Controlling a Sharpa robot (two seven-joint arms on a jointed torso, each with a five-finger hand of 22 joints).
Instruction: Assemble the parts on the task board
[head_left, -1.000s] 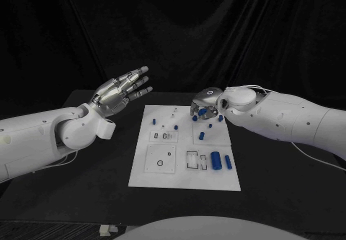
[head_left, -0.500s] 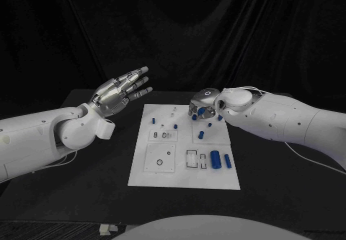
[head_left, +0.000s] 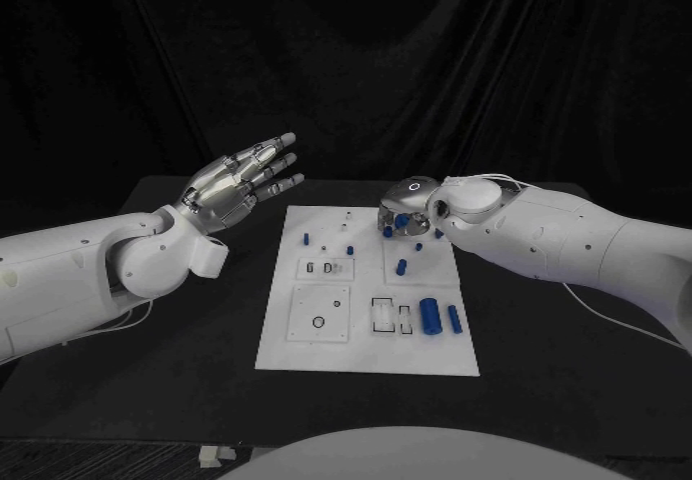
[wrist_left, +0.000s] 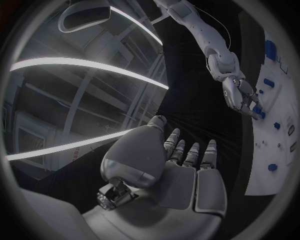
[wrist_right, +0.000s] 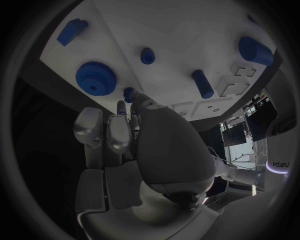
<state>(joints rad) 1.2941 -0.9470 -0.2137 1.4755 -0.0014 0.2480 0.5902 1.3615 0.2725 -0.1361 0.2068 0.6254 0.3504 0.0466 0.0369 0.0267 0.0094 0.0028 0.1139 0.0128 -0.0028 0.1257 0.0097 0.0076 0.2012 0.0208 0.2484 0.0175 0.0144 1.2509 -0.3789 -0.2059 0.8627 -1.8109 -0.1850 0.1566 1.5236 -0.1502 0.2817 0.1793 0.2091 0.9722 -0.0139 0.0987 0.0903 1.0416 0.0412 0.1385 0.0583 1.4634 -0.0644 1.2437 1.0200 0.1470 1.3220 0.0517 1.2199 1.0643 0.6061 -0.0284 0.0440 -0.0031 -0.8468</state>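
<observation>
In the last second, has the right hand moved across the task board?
No. The right hand has only sunk a little toward the task board and slightly leftward in the head view; the board itself has stayed put.

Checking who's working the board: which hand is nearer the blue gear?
Right. The right hand hovers over the task board beside the blue gear; the left hand is raised off the board's other side.
</observation>
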